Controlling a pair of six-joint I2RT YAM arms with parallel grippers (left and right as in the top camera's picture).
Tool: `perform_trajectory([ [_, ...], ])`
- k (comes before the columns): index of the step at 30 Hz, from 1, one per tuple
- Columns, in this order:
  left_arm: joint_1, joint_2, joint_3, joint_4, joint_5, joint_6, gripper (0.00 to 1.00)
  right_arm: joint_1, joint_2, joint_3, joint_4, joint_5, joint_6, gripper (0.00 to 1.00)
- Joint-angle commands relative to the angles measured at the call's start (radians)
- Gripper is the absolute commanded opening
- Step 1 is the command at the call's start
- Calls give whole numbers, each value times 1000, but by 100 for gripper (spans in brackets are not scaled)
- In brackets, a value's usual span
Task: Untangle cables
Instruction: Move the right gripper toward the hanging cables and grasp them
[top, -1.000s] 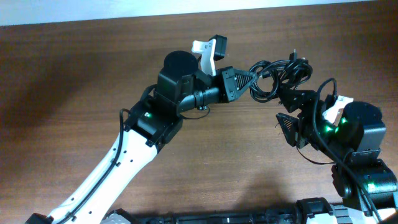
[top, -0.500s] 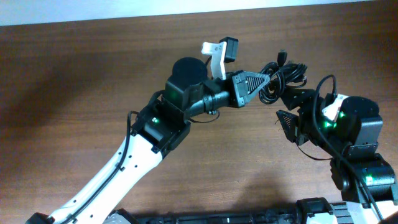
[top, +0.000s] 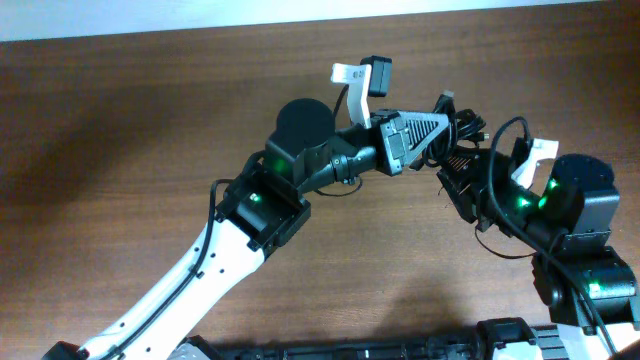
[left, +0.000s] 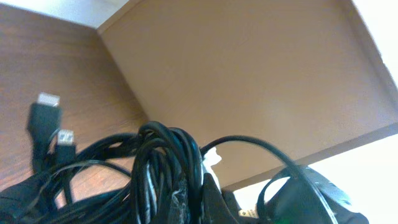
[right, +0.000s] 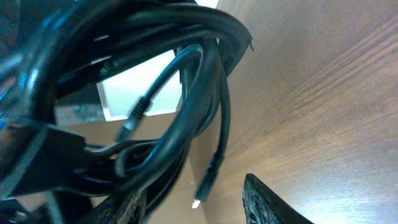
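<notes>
The cables (top: 463, 128) are a bunched knot of thin black cords at the table's back right. My left gripper (top: 440, 122) is shut on the knot's left side. In the left wrist view the cables (left: 163, 163) fill the bottom and hide the jaws, and a plug end (left: 45, 118) sticks out at the left. My right gripper (top: 453, 178) sits just below the knot. In the right wrist view the cables (right: 186, 81) press against its left finger. A small plug (right: 208, 180) dangles in the gap, clear of the right fingertip (right: 264, 202). The right gripper (right: 199, 210) is open.
The brown wooden table (top: 120, 120) ends at a pale far edge (top: 300, 10) well behind the knot. A white camera mount (top: 350, 78) rises from the left wrist. The right arm's own thicker black wire (top: 505, 135) loops next to the cables.
The left gripper has carried the knot to the right, toward the right arm. The right gripper has moved up to the knot and its jaws have narrowed.
</notes>
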Motion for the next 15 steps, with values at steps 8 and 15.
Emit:
perform_trajectory([
  [8, 113, -19, 18, -21, -8, 160, 0, 6, -1, 9, -8, -75, -369, 47],
  [15, 143, -19, 18, -190, -5, 562, 0, 6, -2, 9, 34, -90, -600, 55],
])
